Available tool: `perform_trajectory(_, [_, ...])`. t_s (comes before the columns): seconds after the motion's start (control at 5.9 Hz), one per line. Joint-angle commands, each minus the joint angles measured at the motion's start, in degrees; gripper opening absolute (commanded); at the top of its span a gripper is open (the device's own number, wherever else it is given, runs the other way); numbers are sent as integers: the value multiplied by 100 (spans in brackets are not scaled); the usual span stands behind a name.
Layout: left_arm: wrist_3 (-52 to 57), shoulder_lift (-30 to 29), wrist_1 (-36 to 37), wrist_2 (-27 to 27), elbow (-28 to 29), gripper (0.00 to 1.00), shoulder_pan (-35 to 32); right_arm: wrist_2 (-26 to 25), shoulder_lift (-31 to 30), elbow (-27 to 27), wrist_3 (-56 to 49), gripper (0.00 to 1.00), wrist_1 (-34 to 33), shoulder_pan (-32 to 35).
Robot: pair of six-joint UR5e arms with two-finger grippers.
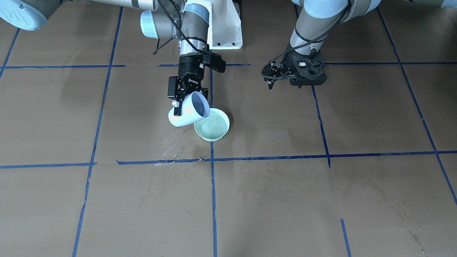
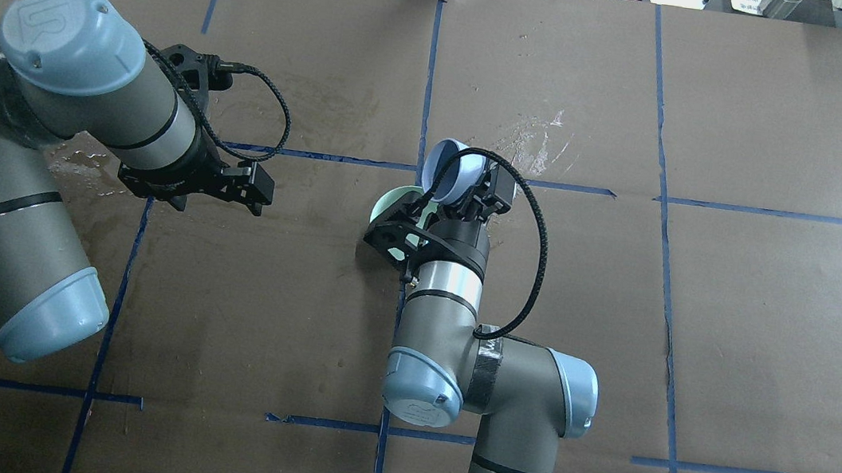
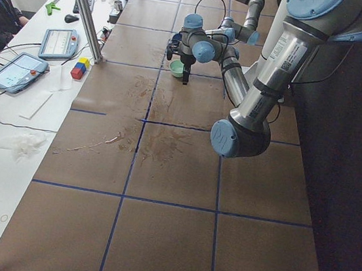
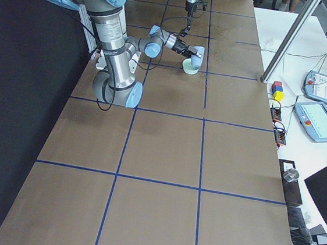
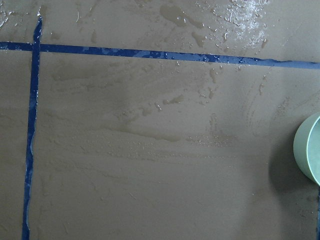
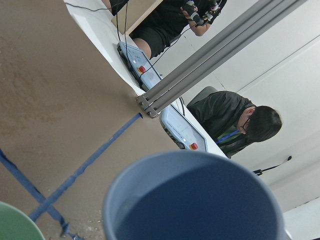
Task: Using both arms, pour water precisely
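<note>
My right gripper (image 1: pixel 181 104) is shut on a pale blue cup (image 1: pixel 191 111) and holds it tipped on its side, mouth over the near rim of a pale green bowl (image 1: pixel 220 116). Water (image 1: pixel 211 127) lies in the bowl as a faint sheen. In the overhead view the cup (image 2: pixel 449 166) is past my right gripper (image 2: pixel 466 194) and the bowl (image 2: pixel 390 202) is half hidden by the wrist. The right wrist view shows the cup's rim (image 6: pixel 195 165) close up. My left gripper (image 1: pixel 272 75) hangs open and empty beside the bowl, apart from it.
Spilled water (image 1: pixel 175 142) wets the brown paper next to the bowl, over a blue tape line. More wet patches (image 2: pixel 88 163) lie under my left arm. The white pedestal (image 1: pixel 225 32) stands behind the bowl. Tablets and coloured blocks (image 3: pixel 79 67) sit on the side bench with operators.
</note>
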Motion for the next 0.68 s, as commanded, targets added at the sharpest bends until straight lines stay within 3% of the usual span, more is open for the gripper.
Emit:
perform_trajectory(0.0, [0,0,0,0,0,100,0,549,-42,59,1001,0,862,220])
perform_trajectory(0.34, [-9,0,-26,0,0,100,0,1285,-811,505,1471,0,1724,535])
perform_trajectory(0.51, [-9,0,-26,0,0,100,0,1925,-1216,743,2142,0,2025,825])
